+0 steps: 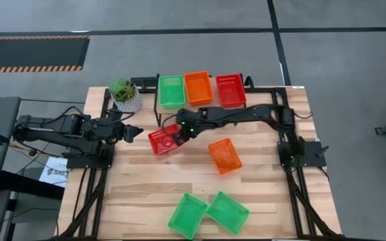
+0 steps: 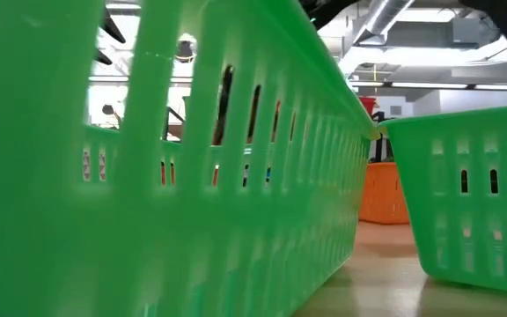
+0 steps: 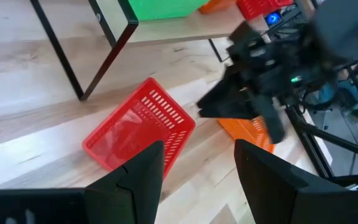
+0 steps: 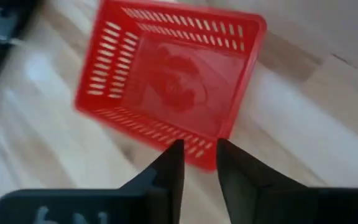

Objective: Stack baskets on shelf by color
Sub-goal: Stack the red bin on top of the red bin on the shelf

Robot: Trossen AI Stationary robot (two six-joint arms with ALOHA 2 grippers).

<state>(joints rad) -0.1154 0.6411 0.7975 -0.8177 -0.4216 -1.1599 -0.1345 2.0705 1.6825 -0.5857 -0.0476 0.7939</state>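
A red basket (image 1: 163, 142) (image 3: 138, 134) (image 4: 173, 81) lies flat on the table in front of the shelf (image 3: 166, 31). My right gripper (image 1: 179, 136) (image 4: 199, 155) hovers over the basket's edge nearest the right arm. Its fingers are open by a narrow gap and I see no touch. It also shows in the left wrist view (image 3: 213, 109), beside the basket's corner. My left gripper (image 1: 134, 132) (image 3: 197, 162) is part open, just left of the basket and clear of it. On the shelf stand a green basket (image 1: 171, 90), an orange one (image 1: 198, 88) and a red one (image 1: 230, 90).
An orange basket (image 1: 224, 156) lies right of centre. Two green baskets (image 1: 187, 215) (image 1: 228, 212) sit at the near edge and fill the low view (image 2: 192, 176) (image 2: 473, 202). A potted plant (image 1: 124, 94) stands left of the shelf. Bare wood lies at near left.
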